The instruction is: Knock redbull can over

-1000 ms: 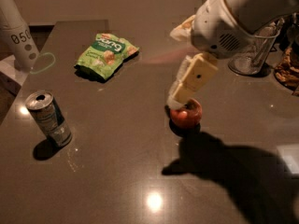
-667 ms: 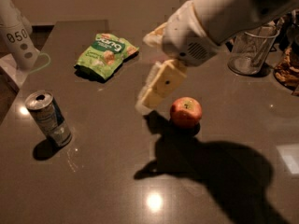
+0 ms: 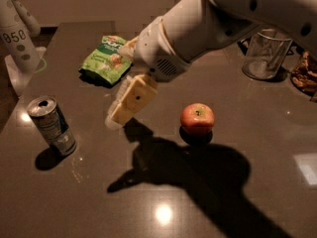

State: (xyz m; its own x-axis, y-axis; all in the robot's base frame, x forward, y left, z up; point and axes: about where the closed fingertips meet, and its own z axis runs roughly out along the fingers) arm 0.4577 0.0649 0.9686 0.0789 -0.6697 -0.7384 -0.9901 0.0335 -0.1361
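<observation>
The redbull can [image 3: 51,125], slim, silver and blue with a pull-tab top, stands upright near the left edge of the dark table [image 3: 99,202]. My gripper [image 3: 119,117] hangs from the white arm above the table's middle, right of the can and apart from it. Its yellowish fingers [image 3: 131,100] point down and to the left. A red apple [image 3: 197,119] sits to the right of the gripper.
A green snack bag [image 3: 107,54] lies behind the gripper. A clear glass [image 3: 264,54] stands at the back right. A white post marked 050 [image 3: 17,41] stands at the far left, beyond the table edge. Dark items lie at the right edge [image 3: 306,73].
My arm has swung left, from above the apple past it toward the can. The can, apple and bag have not moved.
</observation>
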